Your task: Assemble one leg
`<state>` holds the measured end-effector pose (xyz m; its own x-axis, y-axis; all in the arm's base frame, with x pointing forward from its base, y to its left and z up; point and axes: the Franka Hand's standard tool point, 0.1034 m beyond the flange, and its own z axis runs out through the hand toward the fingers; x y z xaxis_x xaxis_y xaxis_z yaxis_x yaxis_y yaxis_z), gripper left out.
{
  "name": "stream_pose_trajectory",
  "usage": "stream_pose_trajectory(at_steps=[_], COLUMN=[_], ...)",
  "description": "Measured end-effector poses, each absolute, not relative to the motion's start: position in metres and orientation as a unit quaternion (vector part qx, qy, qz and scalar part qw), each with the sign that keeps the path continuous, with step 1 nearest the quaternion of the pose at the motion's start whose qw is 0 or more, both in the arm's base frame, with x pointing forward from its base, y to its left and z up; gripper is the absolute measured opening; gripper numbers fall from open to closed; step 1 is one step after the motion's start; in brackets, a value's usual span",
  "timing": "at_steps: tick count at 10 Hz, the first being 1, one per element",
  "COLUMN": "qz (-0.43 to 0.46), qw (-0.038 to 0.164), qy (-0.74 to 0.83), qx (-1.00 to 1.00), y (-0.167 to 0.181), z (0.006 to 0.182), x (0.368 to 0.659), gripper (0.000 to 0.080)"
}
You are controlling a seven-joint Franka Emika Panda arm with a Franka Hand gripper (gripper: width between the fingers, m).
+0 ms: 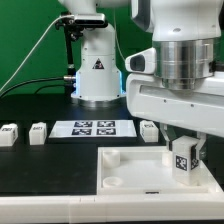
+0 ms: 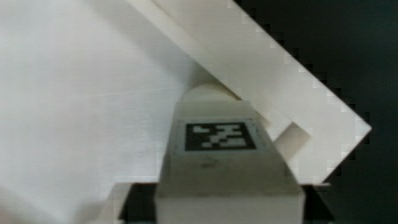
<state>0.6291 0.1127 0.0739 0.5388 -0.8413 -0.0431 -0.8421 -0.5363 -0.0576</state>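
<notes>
My gripper [image 1: 184, 150] is shut on a leg [image 1: 183, 158], a small white block with a black-and-white marker tag on its face. In the exterior view it hangs over the right part of the large white recessed panel [image 1: 120, 190]. In the wrist view the leg [image 2: 222, 140] points down toward the panel's corner by its raised rim [image 2: 267, 70], with the black pads [image 2: 143, 205] on both sides of it. Whether the leg's tip touches the panel I cannot tell.
Three more legs stand behind the panel: two at the exterior view's left [image 1: 11, 134] [image 1: 38, 131] and one right of the marker board [image 1: 148, 128]. The marker board [image 1: 93, 128] lies between them. The arm's white base [image 1: 95, 70] stands at the back.
</notes>
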Motion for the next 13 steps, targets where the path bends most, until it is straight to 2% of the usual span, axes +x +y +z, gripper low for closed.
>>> stream_pose_trajectory(at_steps=[4, 5, 6, 7, 8, 9, 10, 13], qz=[0.018, 0.016, 0.017, 0.016, 0.012, 0.009, 0.006, -0.001], qw=[0.042, 0.043, 0.043, 0.043, 0.043, 0.044, 0.044, 0.040], qy=[0.664, 0.631, 0.632, 0.619, 0.554, 0.491, 0.425, 0.219], qx=[-0.746, -0.774, -0.773, -0.784, -0.832, -0.870, -0.904, -0.975], y=[0.1118, 0.1120, 0.1125, 0.1126, 0.1125, 0.1131, 0.1146, 0.1192], z=[0.0737, 0.0736, 0.0735, 0.0734, 0.0729, 0.0730, 0.0730, 0.0706], x=[0.6304, 0.6304, 0.6302, 0.6302, 0.6299, 0.6298, 0.6295, 0.6274], gripper=[0.0291, 0.0291, 0.0363, 0.0363, 0.0549, 0.0549, 0.0631, 0.0647])
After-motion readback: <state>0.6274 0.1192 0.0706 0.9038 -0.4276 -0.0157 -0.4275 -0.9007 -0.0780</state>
